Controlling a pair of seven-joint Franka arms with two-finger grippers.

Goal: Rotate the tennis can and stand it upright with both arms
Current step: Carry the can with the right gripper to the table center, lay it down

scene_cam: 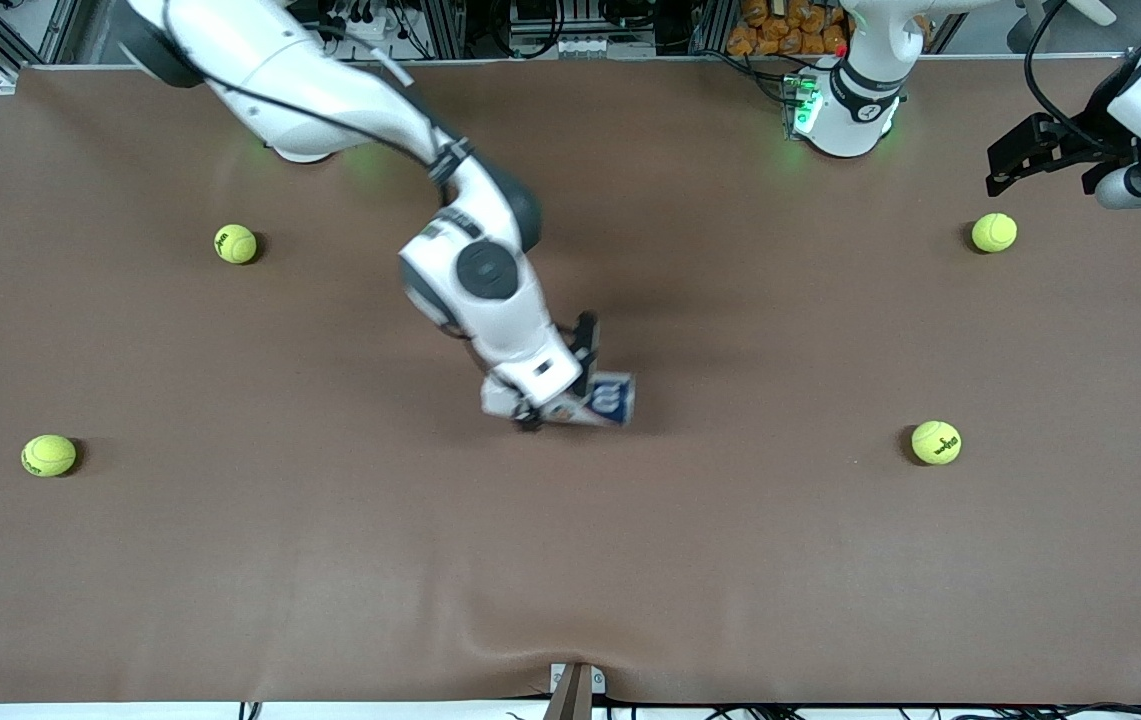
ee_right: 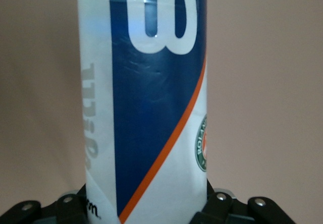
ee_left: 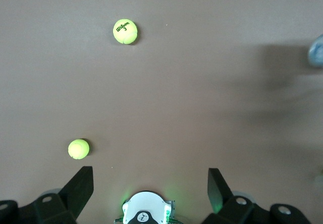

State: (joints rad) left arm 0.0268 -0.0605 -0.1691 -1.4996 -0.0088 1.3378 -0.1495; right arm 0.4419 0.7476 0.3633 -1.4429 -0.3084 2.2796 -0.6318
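Observation:
The tennis can [scene_cam: 608,398], with a white and dark-blue label, is held on its side in the air over the middle of the brown table. Its visible end points toward the left arm's end of the table. My right gripper [scene_cam: 558,385] is shut on the can, with one finger on each side of it. In the right wrist view the can [ee_right: 146,108] fills the frame between the fingers of the right gripper [ee_right: 144,209]. My left gripper [scene_cam: 1040,170] is open and empty. It waits in the air over the table's edge near the left arm's base, and its spread fingers [ee_left: 81,183] show in the left wrist view.
Several yellow-green tennis balls lie on the table: two toward the right arm's end [scene_cam: 235,243] [scene_cam: 48,455] and two toward the left arm's end [scene_cam: 993,232] [scene_cam: 935,442]. The left arm's green-lit base [scene_cam: 845,105] stands at the table's back edge.

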